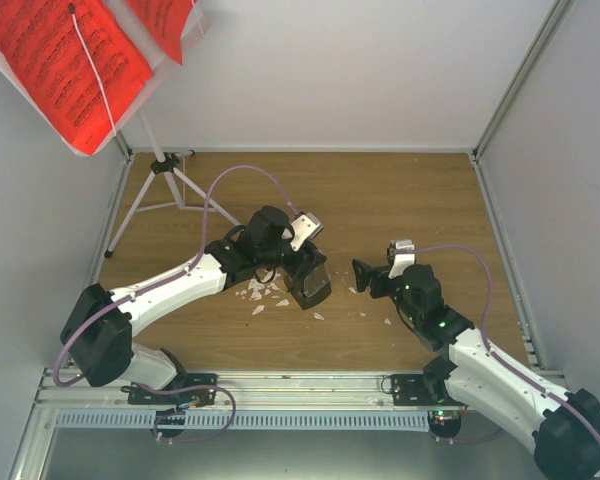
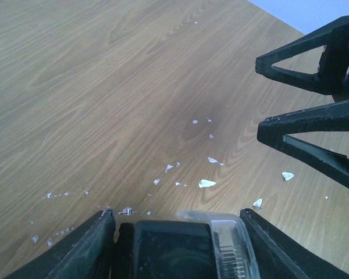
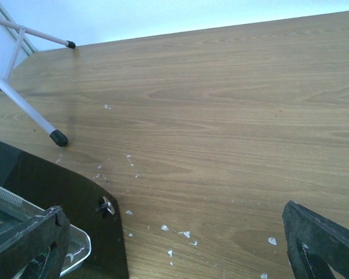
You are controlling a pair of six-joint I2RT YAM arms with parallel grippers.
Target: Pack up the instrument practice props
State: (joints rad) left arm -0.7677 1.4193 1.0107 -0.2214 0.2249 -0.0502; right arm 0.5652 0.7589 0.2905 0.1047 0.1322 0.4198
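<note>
Metronome (image 1: 308, 282), small, black and pyramid-shaped with a clear cover, is near the middle of the surface (image 1: 410, 200); the left end effector (image 2: 175, 216) straddles it, one finger along each flank and the body deep between them; whether those fingers press on it or merely stand beside it I cannot tell. The right end effector (image 1: 360, 278), fingers spread wide and holding nothing, lies just to the right of the metronome and points toward it; the left arm is plainly the nearer. The metronome's long axis appears to rise roughly upright, though its base is hidden. The white music stand (image 1: 165, 165) with its red sheets (image 1: 70, 60) stands well behind and left of the metronome; white crumbs (image 1: 265, 292) lie just beside it. The coming move, I judge, calls for a firm squeeze and a lift by the left arm.
</note>
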